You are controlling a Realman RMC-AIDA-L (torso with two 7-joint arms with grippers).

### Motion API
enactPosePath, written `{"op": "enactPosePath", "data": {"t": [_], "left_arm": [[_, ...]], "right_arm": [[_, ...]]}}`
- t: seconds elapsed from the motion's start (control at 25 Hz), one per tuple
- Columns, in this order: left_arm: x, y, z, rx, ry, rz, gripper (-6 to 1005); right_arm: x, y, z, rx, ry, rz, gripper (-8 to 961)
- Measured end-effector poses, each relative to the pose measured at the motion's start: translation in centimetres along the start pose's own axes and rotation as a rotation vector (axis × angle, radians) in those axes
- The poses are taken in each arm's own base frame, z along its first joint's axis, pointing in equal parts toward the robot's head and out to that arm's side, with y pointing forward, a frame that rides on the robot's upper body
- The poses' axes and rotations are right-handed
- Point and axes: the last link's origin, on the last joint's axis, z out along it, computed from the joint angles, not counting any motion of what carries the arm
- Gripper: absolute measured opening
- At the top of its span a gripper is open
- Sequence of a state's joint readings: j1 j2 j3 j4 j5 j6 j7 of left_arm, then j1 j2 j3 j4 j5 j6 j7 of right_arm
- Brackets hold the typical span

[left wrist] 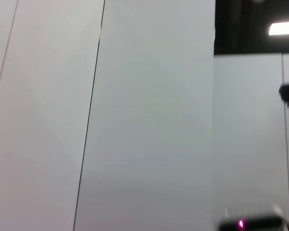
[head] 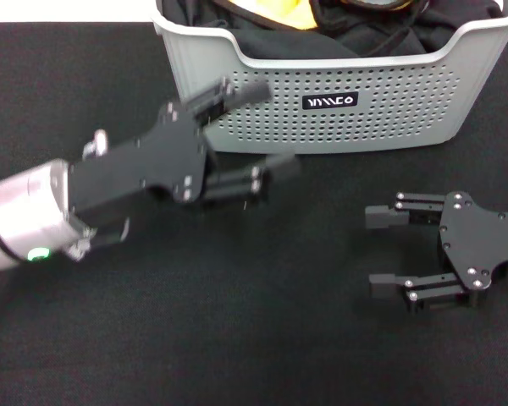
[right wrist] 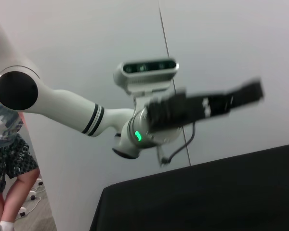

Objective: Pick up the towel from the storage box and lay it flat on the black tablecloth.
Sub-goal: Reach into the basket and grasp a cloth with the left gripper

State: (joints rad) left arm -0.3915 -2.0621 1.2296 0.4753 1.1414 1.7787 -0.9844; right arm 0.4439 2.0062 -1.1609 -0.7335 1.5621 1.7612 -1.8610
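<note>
Towel, yellow fleecy cloth (head: 298, 14), buried under black cloths (head: 262, 38) in perforated grey plastic box (head: 339, 106); left gripper (head: 262, 127) open, empty, risks snagging those.

Perforated grey storage box (head: 356, 127), seemingly yellow towel (head: 292, 13), black tablecloth (head: 237, 338).

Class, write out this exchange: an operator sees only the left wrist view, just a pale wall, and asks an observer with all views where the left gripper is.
Observer: Your left gripper is open, raised in front of the grey box, near its front wall.
Operator: Is the towel out?
Observer: No. The towel shows yellow inside the box, among black cloths.
Operator: And the other arm?
Observer: The right gripper is open and empty, over the black tablecloth.
</note>
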Motion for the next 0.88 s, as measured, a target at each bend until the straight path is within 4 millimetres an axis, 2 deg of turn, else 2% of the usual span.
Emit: {"op": "enactPosePath", "data": {"t": [0.04, 0.24, 0.52, 0.88], "left_arm": [[1.0, -0.4, 1.0, -0.006, 0.048, 0.037, 879], [2.0, -1.6, 4.2, -0.052, 0.057, 0.08, 877], [1.7, -4.9, 9.1, 0.005, -0.01, 0.067, 874], [1.1, -7.9, 12.9, 0.183, -0.103, 0.083, 870]], "right_arm": [[0.2, 0.1, 0.0, 0.001, -0.001, 0.004, 800], [0.9, 0.3, 0.3, 0.001, -0.009, 0.011, 801], [1.1, 0.3, 0.6, -0.004, -0.009, 0.016, 801], [1.3, 0.2, 0.8, 0.0, -0.004, 0.028, 800]]}}
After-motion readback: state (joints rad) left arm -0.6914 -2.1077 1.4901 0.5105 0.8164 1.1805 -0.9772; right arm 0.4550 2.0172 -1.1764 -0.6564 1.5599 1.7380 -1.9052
